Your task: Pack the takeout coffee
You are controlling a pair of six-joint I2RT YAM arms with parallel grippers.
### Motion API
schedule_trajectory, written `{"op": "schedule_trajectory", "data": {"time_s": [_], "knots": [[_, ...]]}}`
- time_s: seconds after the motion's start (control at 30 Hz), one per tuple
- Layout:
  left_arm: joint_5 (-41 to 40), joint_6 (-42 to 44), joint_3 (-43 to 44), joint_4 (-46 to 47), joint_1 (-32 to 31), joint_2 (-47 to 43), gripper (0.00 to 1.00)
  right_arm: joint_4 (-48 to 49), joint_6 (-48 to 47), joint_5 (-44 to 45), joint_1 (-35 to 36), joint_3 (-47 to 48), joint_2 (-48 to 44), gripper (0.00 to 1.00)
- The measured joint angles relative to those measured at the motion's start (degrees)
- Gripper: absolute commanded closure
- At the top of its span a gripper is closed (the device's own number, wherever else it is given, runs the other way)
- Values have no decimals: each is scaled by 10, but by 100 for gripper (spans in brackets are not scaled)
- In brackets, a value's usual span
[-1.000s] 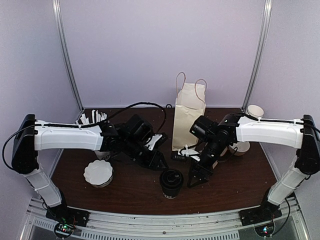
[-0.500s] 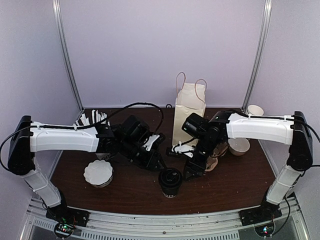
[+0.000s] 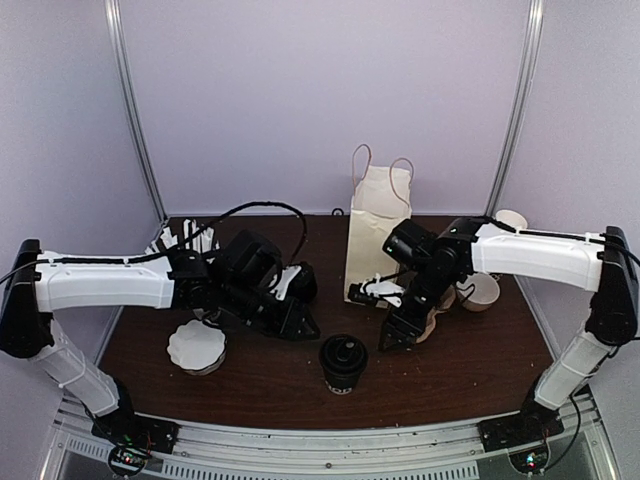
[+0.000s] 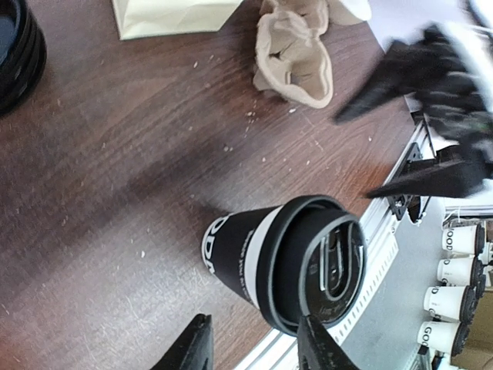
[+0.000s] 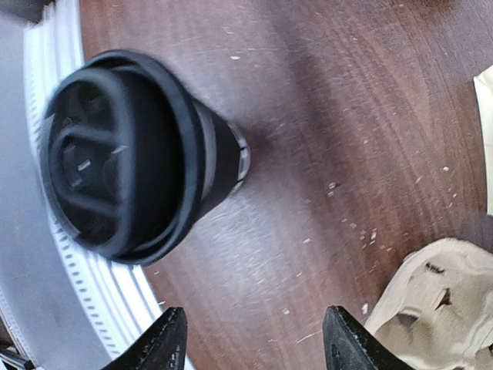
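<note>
The coffee [image 3: 343, 362] stands upright on the surface [image 3: 470, 385]. It is near the front edge, about midway between the two arms, and its black lid is on. It is outside the bag [image 3: 377, 232], which stands upright behind it with its handles up.

The left gripper [image 3: 299, 326] hangs low just left of the coffee, tilted down toward it. In the left wrist view its fingers [image 4: 194, 348] are released, spread apart with nothing between them. The coffee sits just ahead of the tips. I cannot tell whether the lid's rim touches one tip.

The right gripper [image 3: 394, 338] hangs just right of the coffee, also angled down. In the right wrist view its fingers [image 5: 163, 343] are parted and empty. The coffee lies ahead and off to one side, not between them.

A crumpled beige carrier [image 4: 293, 50] lies on the surface near the foot of the bag, behind the right gripper. A stack of black lids [image 4: 15, 42] sits on the other side of the bag's foot.

A low white stack [image 3: 196, 346] with a scalloped edge stands at the front left, beside the left arm. White straws [image 3: 185, 238] stick up at the back left. Two white cups stand on the right, one [image 3: 482, 291] behind the right arm and one [image 3: 510, 220] at the back corner.
</note>
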Motion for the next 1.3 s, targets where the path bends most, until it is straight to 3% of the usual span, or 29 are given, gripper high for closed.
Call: {"op": "schedule_trajectory", "data": {"time_s": [0.2, 0.43, 0.77, 1.3], "knots": [[10, -25, -19, 5, 0, 11, 63, 6, 0, -123, -9, -40, -59, 53], [16, -33, -19, 14, 0, 33, 63, 5, -5, -187, -9, -29, 9, 53], [18, -33, -19, 15, 0, 38, 63, -5, -6, -229, -9, -3, 54, 51], [29, -38, -18, 30, 0, 37, 61, -5, 5, -223, -9, 7, 75, 51]]}}
